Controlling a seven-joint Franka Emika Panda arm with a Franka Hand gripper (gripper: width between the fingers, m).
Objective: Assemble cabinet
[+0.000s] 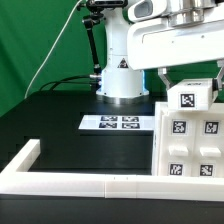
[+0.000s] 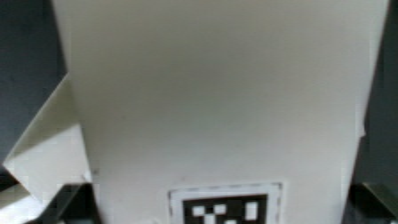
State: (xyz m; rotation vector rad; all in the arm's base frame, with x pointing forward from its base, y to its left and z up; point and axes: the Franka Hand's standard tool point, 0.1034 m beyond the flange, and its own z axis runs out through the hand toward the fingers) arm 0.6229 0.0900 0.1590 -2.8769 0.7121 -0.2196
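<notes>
- Well, the dark counter (image 1: 50,120) carries a white rail (image 1: 60,182) along its near edge and the marker board (image 1: 112,122) at mid-frame.
- The cabinet (image 1: 190,145) stands upright at the lower right of the exterior view, its long axis vertical and its tagged faces toward the camera.
- Its top box (image 1: 187,100) is held in the gripper (image 1: 188,78), so the coming move is probably a turn to line it up with the cabinet.
- In the wrist view a white panel (image 2: 214,100) runs between the dark fingers (image 2: 50,203). They flank it and pinch it.
</notes>
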